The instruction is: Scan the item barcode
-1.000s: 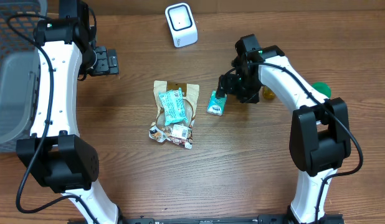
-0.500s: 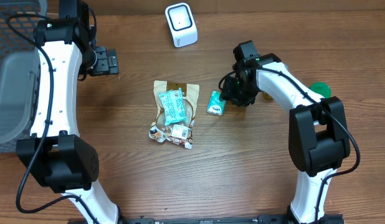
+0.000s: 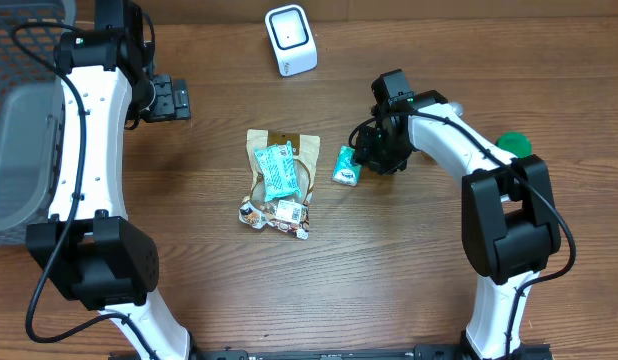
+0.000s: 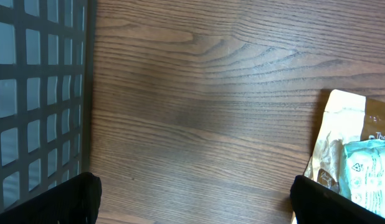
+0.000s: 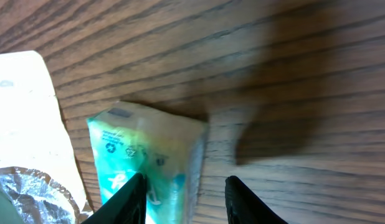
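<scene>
Now, teal packet (image 3: pixel 346 166): lies flat on the desk (image 3: pixel 409 280), just right of the snack pouches (image 3: pixel 279 180), well apart from the white scanner (image 3: pixel 290 40) at the far edge.
Right end effector (image 3: pixel 374 155): low over the packet's right side, fingers neither wide nor together. One finger overlaps the wrapper and the other has bare wood beside it, so a firm pinch cannot be told.
Left end effector (image 3: pixel 171 98): fingers spread wide, holding nothing, near the dark basket (image 3: pixel 9 120).
Handling: likely light and soft, a squashy film pack with a slick wrapper that may slip or crumple.
Where to hold: probably across its narrow width, near the middle, leaving the printed faces clear. No barcode is visible yet.
</scene>
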Available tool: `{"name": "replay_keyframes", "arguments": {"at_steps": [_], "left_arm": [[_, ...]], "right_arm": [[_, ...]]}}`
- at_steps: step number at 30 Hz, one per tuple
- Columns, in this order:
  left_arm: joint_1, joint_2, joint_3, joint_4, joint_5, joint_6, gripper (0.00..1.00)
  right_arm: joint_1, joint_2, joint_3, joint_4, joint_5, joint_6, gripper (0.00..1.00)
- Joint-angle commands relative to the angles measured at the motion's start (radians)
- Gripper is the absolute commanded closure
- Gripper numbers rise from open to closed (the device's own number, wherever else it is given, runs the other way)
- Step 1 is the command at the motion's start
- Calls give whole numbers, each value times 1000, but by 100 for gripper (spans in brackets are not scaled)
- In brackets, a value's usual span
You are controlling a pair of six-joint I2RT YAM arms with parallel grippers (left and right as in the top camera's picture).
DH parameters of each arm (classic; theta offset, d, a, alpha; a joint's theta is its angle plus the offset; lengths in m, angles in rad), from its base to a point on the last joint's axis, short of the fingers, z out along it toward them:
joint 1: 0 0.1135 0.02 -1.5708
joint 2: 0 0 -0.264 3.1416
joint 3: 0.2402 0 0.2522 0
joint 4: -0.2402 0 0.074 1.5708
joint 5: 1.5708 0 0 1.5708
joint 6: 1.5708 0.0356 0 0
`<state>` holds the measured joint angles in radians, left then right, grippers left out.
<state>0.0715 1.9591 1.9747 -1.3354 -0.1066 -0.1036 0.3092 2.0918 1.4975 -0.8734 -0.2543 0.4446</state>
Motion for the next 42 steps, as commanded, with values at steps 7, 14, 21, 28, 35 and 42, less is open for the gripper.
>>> {"name": "replay_keyframes", "arguments": {"at_steps": [7, 14, 21, 28, 35, 42], "left_arm": [[-6, -3, 16, 1, -5, 11, 0], [-15, -3, 16, 1, -4, 11, 0], [-16, -3, 16, 1, -4, 11, 0], [-19, -3, 16, 1, -5, 11, 0], [-21, -3, 16, 1, -5, 11, 0], [-21, -3, 16, 1, -5, 11, 1]], "right_arm": [[37, -14, -6, 6, 7, 6, 68], [37, -14, -6, 6, 10, 50, 68], [37, -14, -6, -2, -4, 50, 75], [34, -18, -3, -2, -71, 34, 68], [0, -52, -3, -3, -74, 27, 67], [-46, -64, -3, -4, -162, 26, 0]]}}
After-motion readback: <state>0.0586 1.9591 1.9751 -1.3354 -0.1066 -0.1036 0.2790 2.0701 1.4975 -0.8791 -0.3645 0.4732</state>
